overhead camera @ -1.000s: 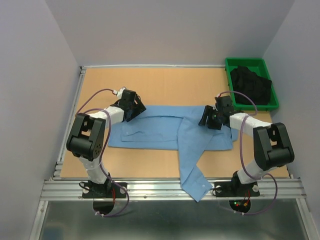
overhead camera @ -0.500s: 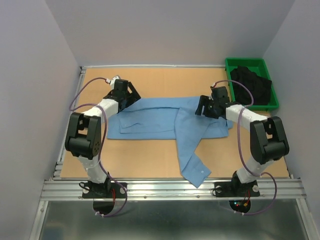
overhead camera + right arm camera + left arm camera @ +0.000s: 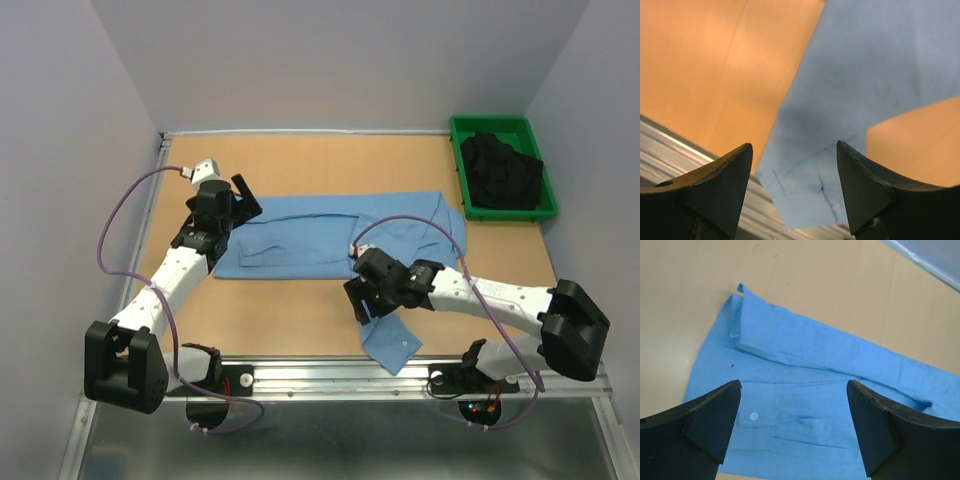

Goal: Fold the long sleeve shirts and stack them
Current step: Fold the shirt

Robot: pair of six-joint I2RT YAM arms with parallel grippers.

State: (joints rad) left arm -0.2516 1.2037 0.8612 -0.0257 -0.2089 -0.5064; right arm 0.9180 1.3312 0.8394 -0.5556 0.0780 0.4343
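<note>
Light blue shirt [image 3: 300,235] lies part-folded (cuff [image 3: 398,345] overhanging the table [image 3: 300,160]).

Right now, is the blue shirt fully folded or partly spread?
Partly spread: the shirt is folded into a band, but one sleeve trails toward the near edge.

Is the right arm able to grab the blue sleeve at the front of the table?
Probably yes. The right tool is open and hovers right above the sleeve, with nothing between them. The cloth lies flat under the open jaws, so a short drop down looks like all it needs.
</note>
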